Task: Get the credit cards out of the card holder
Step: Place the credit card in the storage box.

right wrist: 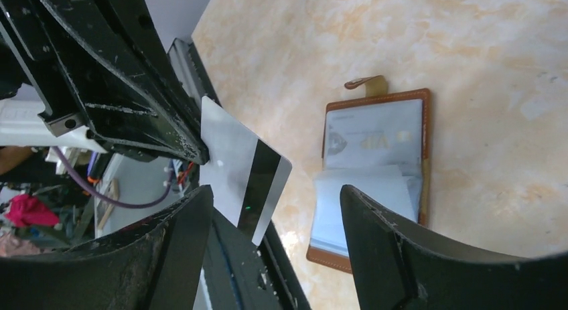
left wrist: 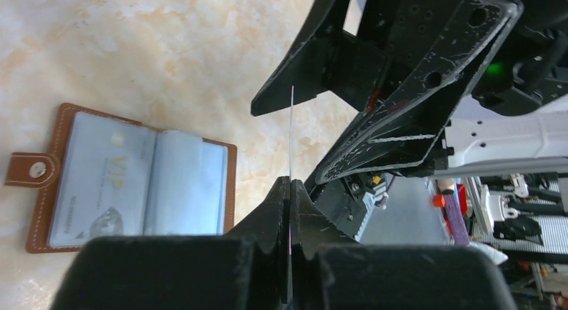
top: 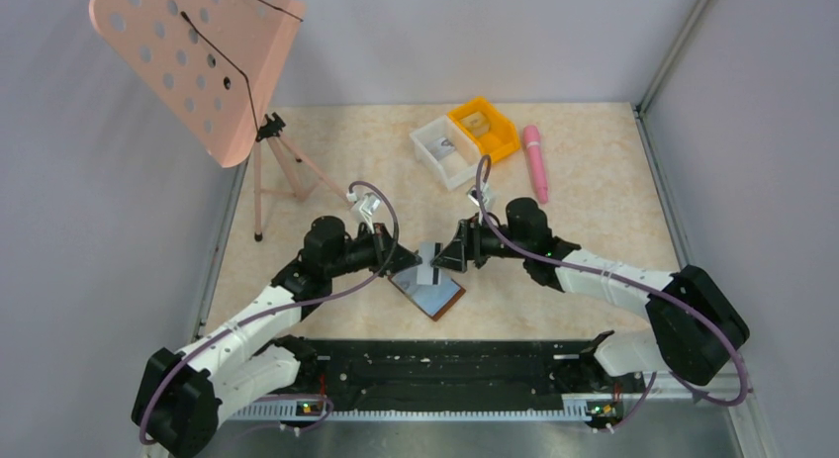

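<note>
The card holder [top: 435, 294] lies open on the table, brown with pale blue-grey pockets, also in the left wrist view [left wrist: 134, 183] and the right wrist view [right wrist: 375, 169]. A "VIP" credit card [left wrist: 107, 166] sits in one pocket. My left gripper [left wrist: 290, 189] is shut on another credit card [right wrist: 244, 179], whitish with a black stripe, held on edge above the table beside the holder; it shows edge-on in the left wrist view [left wrist: 292, 136]. My right gripper [right wrist: 274, 193] is open, its fingers on either side of that card's free end without touching it.
A white bin [top: 442, 151] and an orange bin [top: 483, 130] stand at the back, with a pink pen [top: 535, 161] to their right. A pink perforated stand [top: 198, 62] on a tripod is at the back left. A black rail [top: 445, 364] runs along the near edge.
</note>
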